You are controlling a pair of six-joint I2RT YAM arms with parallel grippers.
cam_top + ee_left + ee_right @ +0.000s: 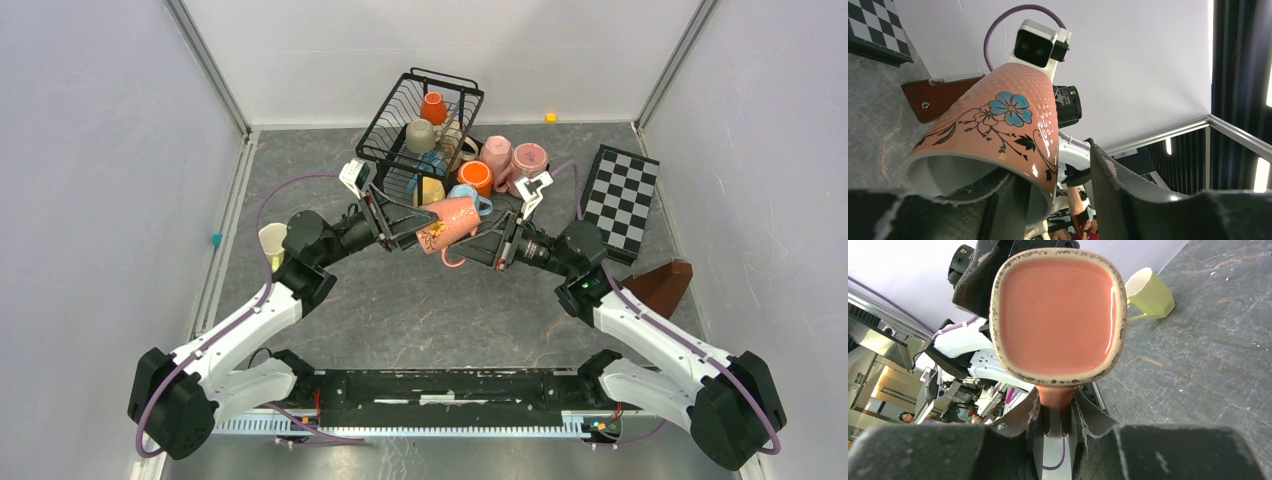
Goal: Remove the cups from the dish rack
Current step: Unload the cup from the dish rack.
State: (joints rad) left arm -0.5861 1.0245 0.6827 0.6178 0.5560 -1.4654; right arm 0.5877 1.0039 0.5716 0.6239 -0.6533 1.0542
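The pink flowered cup hung in the air between the 2 arms, lying on its side just in front of the dish rack and clear of the table. The right claw was clenched on the cup's handle, which sat pinched between its 2 fingers. The left claw straddled the cup's rim: 1 finger reached inside the mouth against the wall, while the other finger stood outside with a gap showing, so that claw was released, not grasping.

In the rack, an orange cup sat in the upper part, with a beige cup and a yellow cup lower down. Just to the right of the rack stood 2 pink cups and another orange one. A pale yellow-green cup stood on the table beside the left arm, well apart from the rack. A checkered board lay to the right.
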